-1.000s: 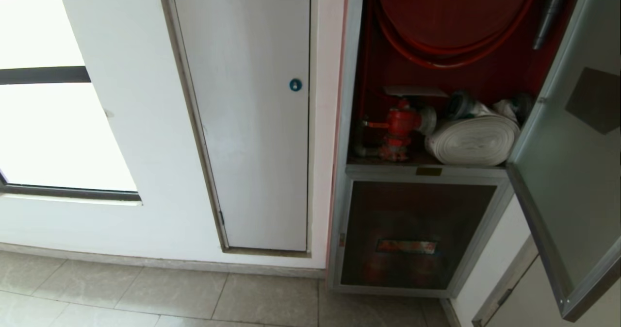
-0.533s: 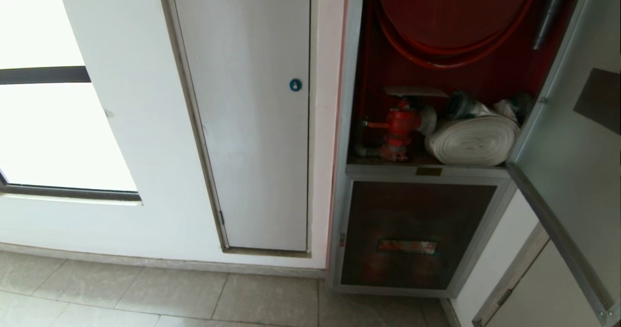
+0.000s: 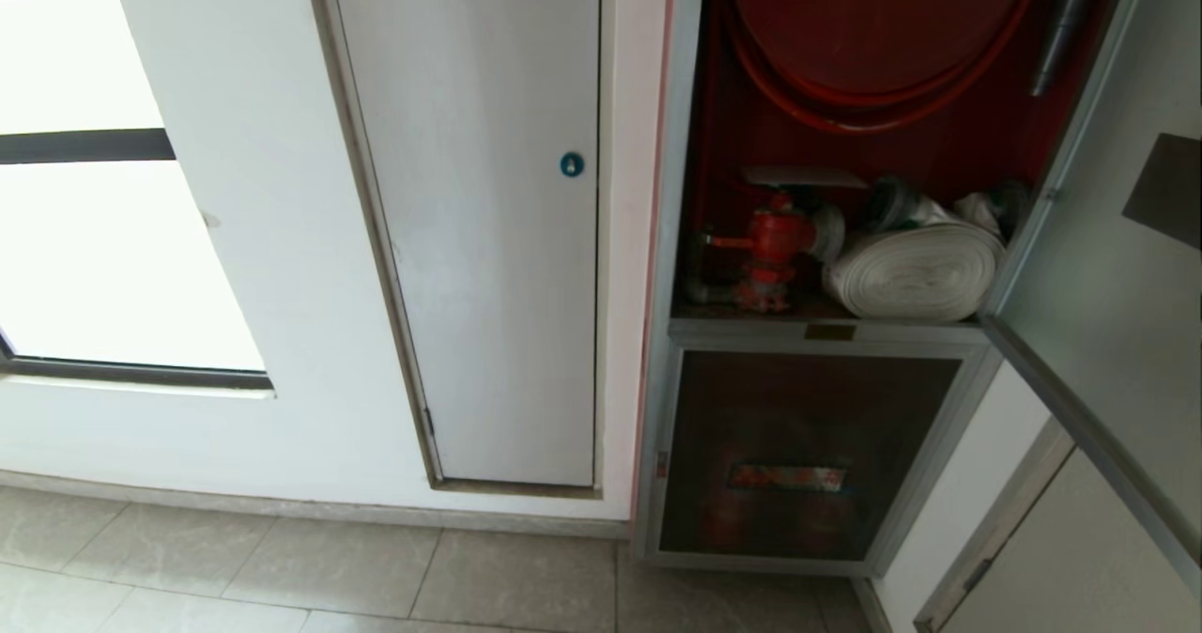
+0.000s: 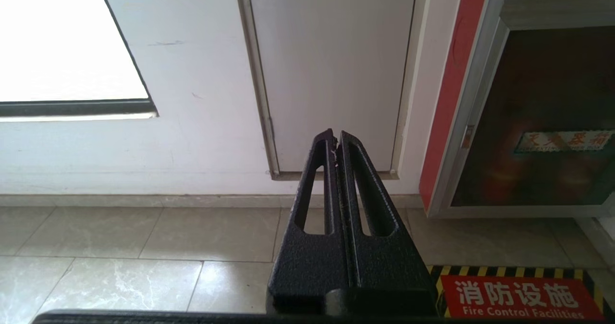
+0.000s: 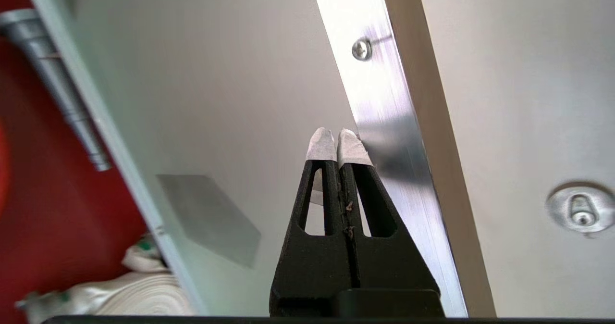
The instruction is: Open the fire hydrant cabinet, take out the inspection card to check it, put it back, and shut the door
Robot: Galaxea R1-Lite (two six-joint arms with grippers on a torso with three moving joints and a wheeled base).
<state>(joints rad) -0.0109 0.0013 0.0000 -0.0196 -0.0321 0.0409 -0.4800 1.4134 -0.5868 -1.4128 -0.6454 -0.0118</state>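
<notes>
The fire hydrant cabinet (image 3: 685, 145) stands open, showing its red inside, a red hose reel (image 3: 873, 23), a red valve (image 3: 775, 239) and a white rolled hose (image 3: 916, 271). A thin pale sheet, the inspection card (image 3: 803, 177), lies flat just above the valve. The door (image 3: 1108, 267) is swung out to the right, its hexagonal sticker (image 5: 211, 218) seen from behind through the glass. My right gripper (image 5: 338, 141) is shut and empty, its taped tips at the inner side of the door's aluminium frame (image 5: 394, 136). My left gripper (image 4: 335, 139) is shut and parked low, facing the wall.
A plain white panel with a blue round lock (image 3: 571, 164) is left of the cabinet. A dark lower panel with a red label (image 3: 789, 476) sits under the shelf. A striped floor sign (image 4: 519, 297) lies below it. A white panel with a silver lock (image 5: 579, 211) is behind the door.
The door has swung further open to the right; its lower corner has left the head view. The left arm and the cabinet's contents have not moved.
</notes>
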